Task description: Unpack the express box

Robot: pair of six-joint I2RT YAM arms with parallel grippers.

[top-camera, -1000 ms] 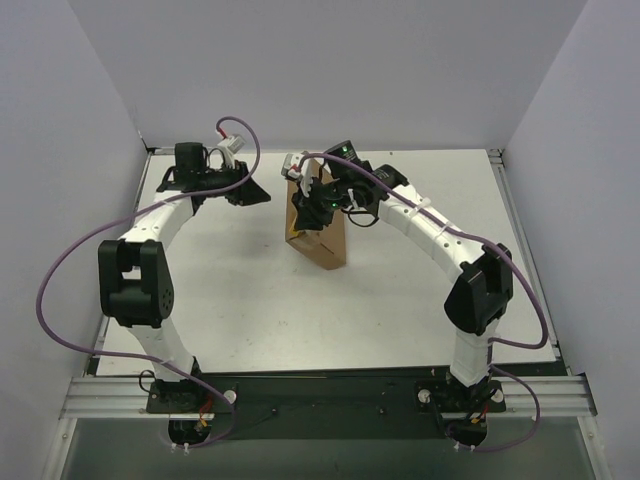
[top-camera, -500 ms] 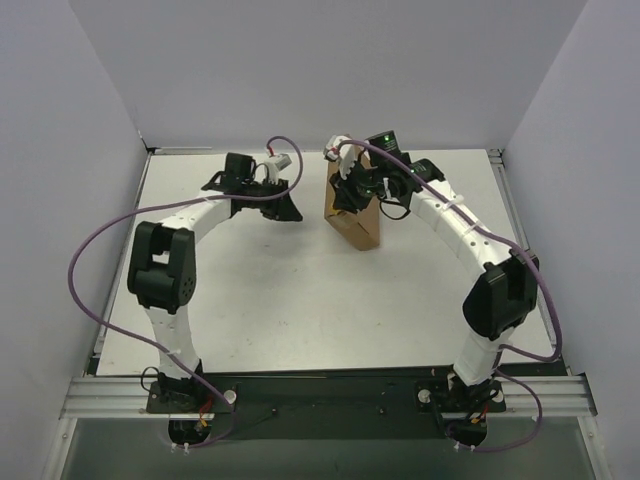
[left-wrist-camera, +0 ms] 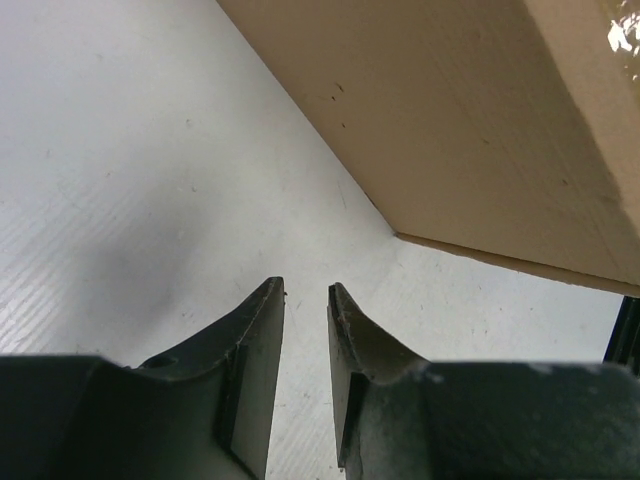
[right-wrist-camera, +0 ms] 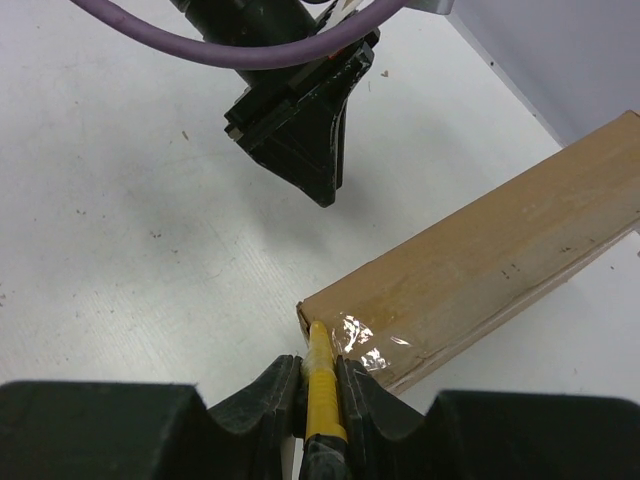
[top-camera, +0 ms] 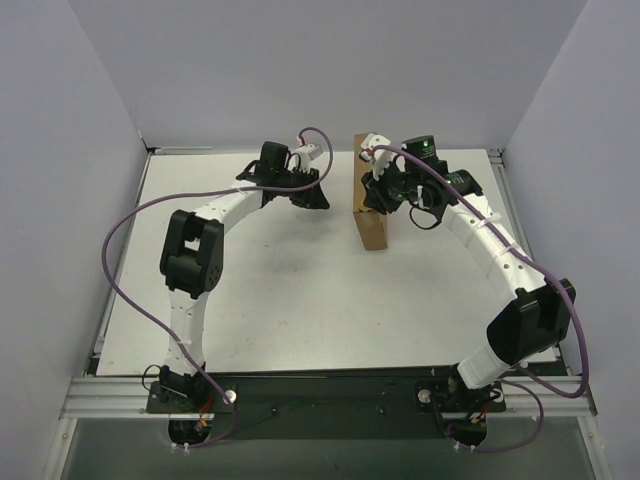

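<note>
Right pincer first. From the overhead view it's right up against the upper part of the express box. The box stands on a narrow edge on the white table, toward the far side and a bit right of centre. From up there I honestly can't tell what its jaws are doing. The left pincer sits just left of the box, close to it but apart.

On the left wrist cam, the left pincer has its fingers parted by a slim gap. Nothing is in between, just bare table below. The express box fills the upper right, with one corner near the fingertips but not touching them.

The right wrist cam settles the other one. The right pincer is pressed tight onto a yellow utility knife. The knife's tip looks to be touching the near corner of the express box, right by a shiny patch of clear tape. The box runs diagonally across the frame. Beyond it, the left pincer points down at the table, near the box's long face with a clear gap between them.
</note>
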